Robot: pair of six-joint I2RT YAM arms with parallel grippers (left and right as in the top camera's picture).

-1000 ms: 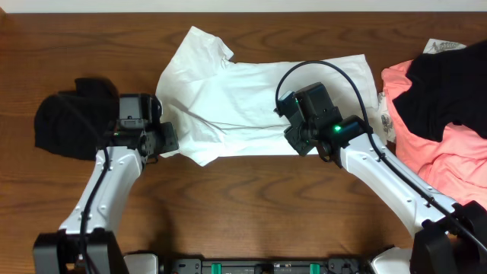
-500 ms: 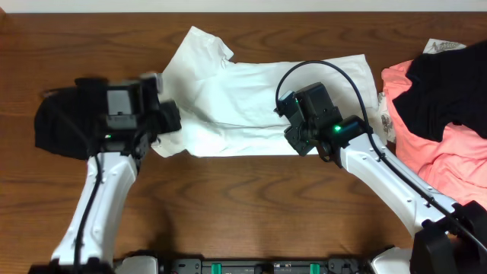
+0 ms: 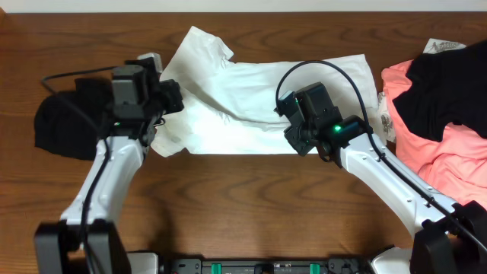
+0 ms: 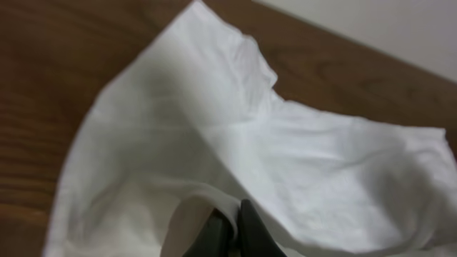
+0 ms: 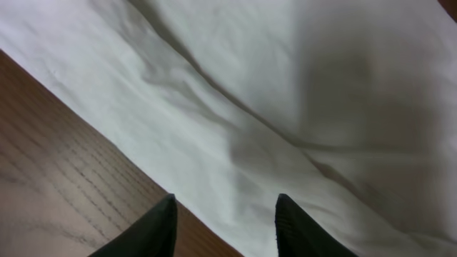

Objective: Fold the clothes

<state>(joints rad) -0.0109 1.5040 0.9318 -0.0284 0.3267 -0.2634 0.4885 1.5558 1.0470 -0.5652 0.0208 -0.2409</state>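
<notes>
A white shirt [image 3: 259,99] lies spread across the middle of the table. My left gripper [image 3: 172,100] is shut on a fold of the shirt's left part and holds it raised above the rest of the cloth. In the left wrist view the jaws [image 4: 230,218] pinch a white fold of the shirt [image 4: 285,143]. My right gripper [image 3: 294,138] is open and empty, hovering over the shirt's front edge. In the right wrist view its fingers [image 5: 225,221] straddle the hem of the shirt [image 5: 271,93] where it meets the wood.
A black garment [image 3: 65,125] lies bunched at the left, beside my left arm. At the right is a pile with a pink garment [image 3: 445,156], a black one [image 3: 445,91] on top and a white printed piece [image 3: 385,114] at its edge.
My left gripper has lifted the shirt's front-left corner and carried it toward the back, over the shirt. The right arm has not moved.
</notes>
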